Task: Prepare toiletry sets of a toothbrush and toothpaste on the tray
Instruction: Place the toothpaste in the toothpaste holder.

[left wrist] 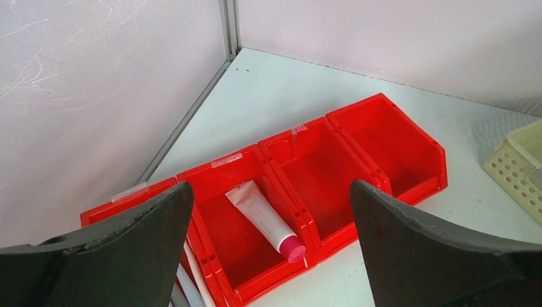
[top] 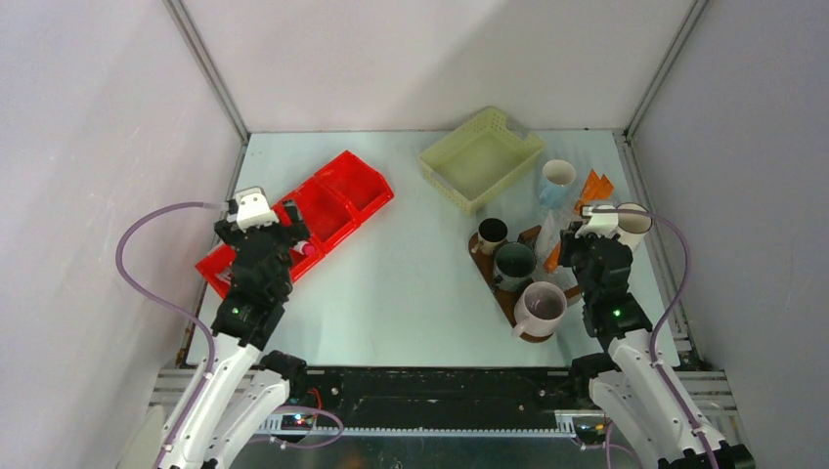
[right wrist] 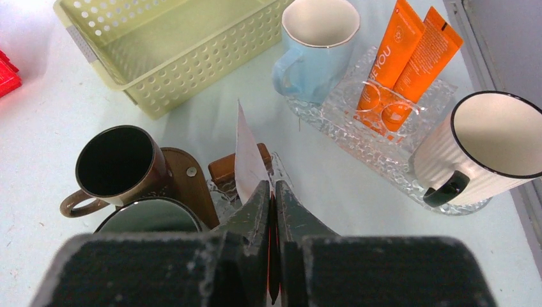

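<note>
left fingers (left wrist: 128, 249) spread wide above the red bin (left wrist: 383, 137), where a white toothpaste tube (left wrist: 265, 220) lies. right fingers (right wrist: 255, 211) pressed together over the tray (right wrist: 192, 182), a thin white tube (right wrist: 246, 153) at their tips beside the brown mug (right wrist: 118, 163).

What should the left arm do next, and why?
Probably lower the open left gripper onto the white tube with the pink cap in the red bin: it lies right below, ungrabbed, and the sets need toothpaste.
</note>
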`<state>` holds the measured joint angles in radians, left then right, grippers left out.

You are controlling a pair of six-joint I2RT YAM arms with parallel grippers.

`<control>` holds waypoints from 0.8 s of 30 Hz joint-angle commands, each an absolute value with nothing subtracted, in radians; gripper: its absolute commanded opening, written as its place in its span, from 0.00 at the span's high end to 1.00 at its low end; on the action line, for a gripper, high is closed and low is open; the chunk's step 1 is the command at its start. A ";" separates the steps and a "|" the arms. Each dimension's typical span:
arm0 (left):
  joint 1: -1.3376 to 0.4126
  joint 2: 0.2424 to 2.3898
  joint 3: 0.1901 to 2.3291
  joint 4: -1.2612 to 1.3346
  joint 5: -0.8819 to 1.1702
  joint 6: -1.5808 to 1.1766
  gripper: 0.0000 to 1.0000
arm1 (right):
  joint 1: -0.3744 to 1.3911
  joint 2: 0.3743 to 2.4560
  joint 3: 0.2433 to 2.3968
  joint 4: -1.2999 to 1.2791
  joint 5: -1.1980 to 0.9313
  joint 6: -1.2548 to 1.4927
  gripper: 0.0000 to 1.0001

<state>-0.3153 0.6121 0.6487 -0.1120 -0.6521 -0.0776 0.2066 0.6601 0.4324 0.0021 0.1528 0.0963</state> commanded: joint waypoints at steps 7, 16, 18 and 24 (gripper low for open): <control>-0.307 0.595 0.630 -0.057 -0.691 -0.054 0.00 | 0.228 0.658 0.439 0.045 0.152 0.080 0.90; -0.307 0.594 0.628 -0.055 -0.697 -0.052 0.00 | 0.237 0.635 0.439 0.035 0.170 0.059 0.89; -0.307 0.594 0.627 -0.056 -0.699 -0.051 0.00 | 0.239 0.635 0.439 0.034 0.175 0.058 0.89; -0.308 0.599 0.629 -0.058 -0.704 -0.053 0.00 | 0.248 0.607 0.448 0.033 0.176 0.044 0.83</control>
